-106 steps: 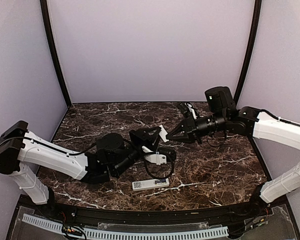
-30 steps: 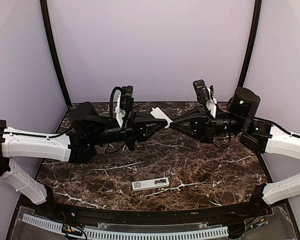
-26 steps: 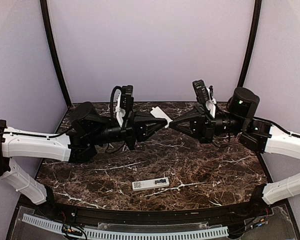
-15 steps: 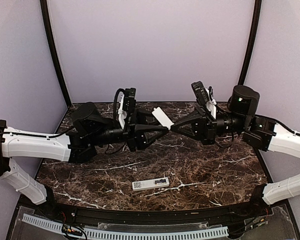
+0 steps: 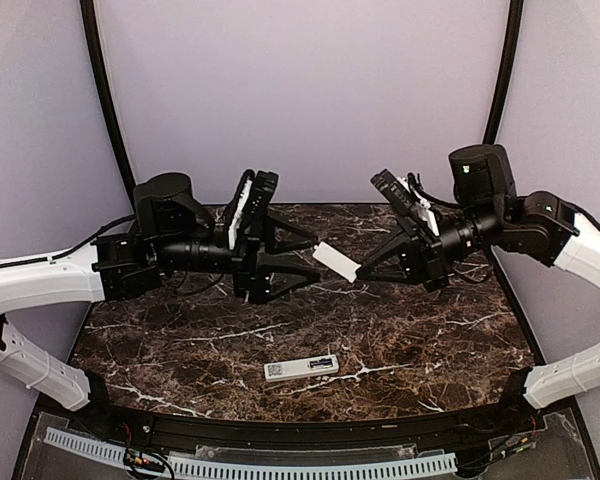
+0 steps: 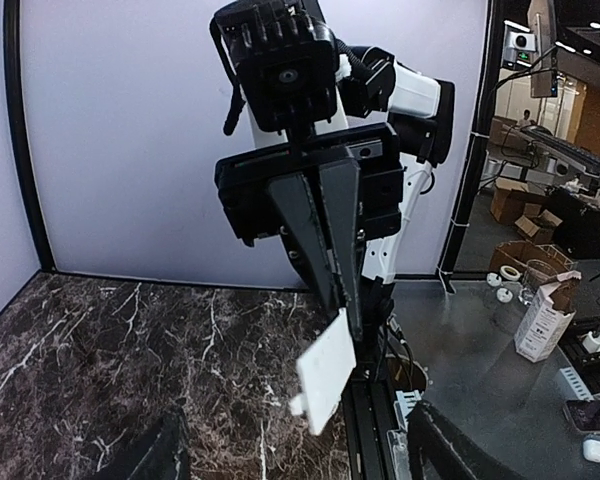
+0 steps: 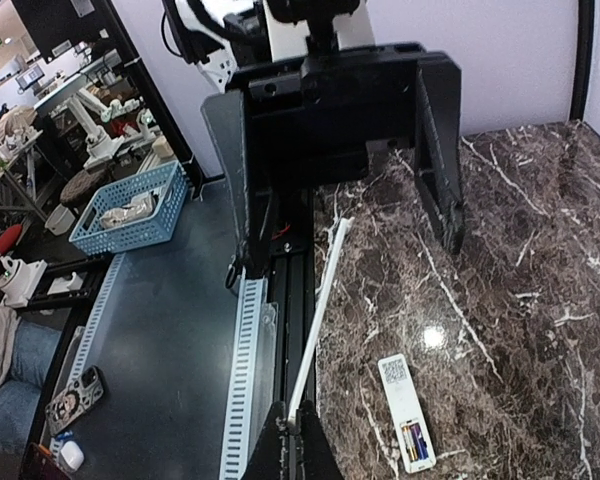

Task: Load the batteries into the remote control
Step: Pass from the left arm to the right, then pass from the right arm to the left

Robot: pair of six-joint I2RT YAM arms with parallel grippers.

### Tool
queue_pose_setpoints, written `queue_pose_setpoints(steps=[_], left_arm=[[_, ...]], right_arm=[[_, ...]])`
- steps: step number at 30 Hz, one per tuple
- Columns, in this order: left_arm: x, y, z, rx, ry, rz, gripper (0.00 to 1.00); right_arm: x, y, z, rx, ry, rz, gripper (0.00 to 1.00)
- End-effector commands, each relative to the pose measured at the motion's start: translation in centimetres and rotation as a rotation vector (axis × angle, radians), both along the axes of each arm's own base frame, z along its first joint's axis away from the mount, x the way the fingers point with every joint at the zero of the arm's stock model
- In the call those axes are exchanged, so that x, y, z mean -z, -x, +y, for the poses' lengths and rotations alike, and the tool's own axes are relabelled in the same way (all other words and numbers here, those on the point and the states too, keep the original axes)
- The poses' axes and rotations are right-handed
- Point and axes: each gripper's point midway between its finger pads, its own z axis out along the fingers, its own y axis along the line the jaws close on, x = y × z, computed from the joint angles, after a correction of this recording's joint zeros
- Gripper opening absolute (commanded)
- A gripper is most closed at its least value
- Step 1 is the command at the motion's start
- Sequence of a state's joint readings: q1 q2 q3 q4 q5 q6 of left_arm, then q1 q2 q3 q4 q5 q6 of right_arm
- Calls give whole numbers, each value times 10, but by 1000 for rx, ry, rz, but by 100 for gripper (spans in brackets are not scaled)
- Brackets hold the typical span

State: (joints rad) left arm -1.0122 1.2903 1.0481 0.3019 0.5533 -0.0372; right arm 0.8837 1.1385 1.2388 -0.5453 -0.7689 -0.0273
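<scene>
remote control (image 5: 301, 367) lies on table (image 5: 430, 340) | left hand (image 5: 315, 256) apart | right hand (image 5: 362, 272) clamped on white panel (image 5: 336, 261)

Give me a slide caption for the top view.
Right hand pinches a white panel mid-air, open left hand facing it, remote control on the table.

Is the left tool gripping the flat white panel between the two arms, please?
No, the left tool stands wide open, not closed on the white panel, which only the right tool pinches.

One slim white rectangular plastic remote control (image 5: 301, 367), one thin white flat panel (image 5: 336, 261) and two black grippers are counted: left gripper (image 5: 316, 255), right gripper (image 5: 360, 272).
</scene>
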Motion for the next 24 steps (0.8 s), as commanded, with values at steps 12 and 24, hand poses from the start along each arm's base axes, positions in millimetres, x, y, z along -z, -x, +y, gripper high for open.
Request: queue_pose_setpoints(steps=[12,24], left_arm=[[44,21,-9,200,-265,209,41],[38,22,-16,230,-248,211,20]], right_arm=[[28,5,4,-114,139,3,0],[34,4,10,-132,153,17,0]])
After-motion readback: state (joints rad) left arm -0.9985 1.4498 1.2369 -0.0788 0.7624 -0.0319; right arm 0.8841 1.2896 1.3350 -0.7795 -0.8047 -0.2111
